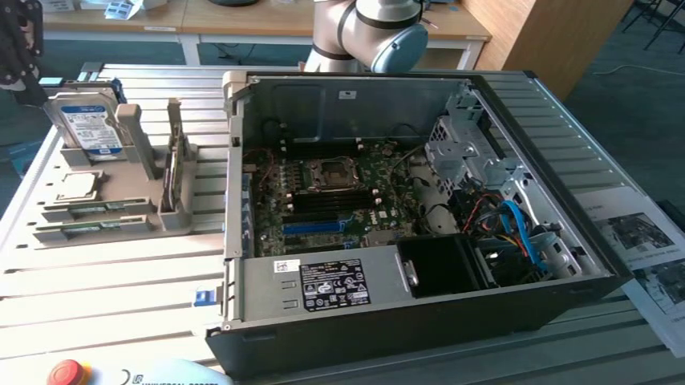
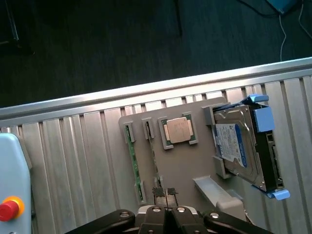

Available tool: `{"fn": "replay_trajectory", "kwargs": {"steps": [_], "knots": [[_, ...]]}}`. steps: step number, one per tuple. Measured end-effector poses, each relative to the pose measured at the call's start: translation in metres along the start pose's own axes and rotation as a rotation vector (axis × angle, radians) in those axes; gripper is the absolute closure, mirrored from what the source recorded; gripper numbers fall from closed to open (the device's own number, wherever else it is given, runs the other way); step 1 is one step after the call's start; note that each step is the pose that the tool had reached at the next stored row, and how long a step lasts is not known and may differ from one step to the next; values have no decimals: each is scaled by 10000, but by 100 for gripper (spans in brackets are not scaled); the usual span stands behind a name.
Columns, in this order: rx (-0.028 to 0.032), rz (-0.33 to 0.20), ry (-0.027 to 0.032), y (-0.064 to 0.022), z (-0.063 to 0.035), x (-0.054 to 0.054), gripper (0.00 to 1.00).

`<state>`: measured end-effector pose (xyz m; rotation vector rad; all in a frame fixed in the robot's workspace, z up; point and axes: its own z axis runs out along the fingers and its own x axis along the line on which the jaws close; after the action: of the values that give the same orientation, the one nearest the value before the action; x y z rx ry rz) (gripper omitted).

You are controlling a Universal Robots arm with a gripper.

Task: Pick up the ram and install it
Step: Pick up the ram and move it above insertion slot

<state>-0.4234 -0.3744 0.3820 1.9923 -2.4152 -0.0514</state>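
Hanging above the ram (image 2: 154, 161), claw (image 2: 165, 193) is sitting pressed together, empty; ram is likely handling light, stiff, fragile; grip edges.

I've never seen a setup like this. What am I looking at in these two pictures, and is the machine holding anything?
The machine is a robot arm, a jointed metal limb. The exterior view, from a camera off the arm, shows it behind an open computer case on a slatted table. The wrist view comes from a camera on the arm's wrist, looking past its end effector, the two-fingered grasping part. Its fingers are shut and hold nothing. It hangs over a grey holder of spare parts: green ram sticks on edge in slots, a square silver processor and a hard drive with a blue label. The red button is probably an emergency stop.
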Motion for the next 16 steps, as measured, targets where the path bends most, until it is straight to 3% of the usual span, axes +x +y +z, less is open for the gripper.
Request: {"fn": "replay_trajectory", "kwargs": {"steps": [6, 16], "knots": [[-8, -699, 30, 0, 0, 0, 89], [-11, -980, 39, 0, 0, 0, 89]]}}
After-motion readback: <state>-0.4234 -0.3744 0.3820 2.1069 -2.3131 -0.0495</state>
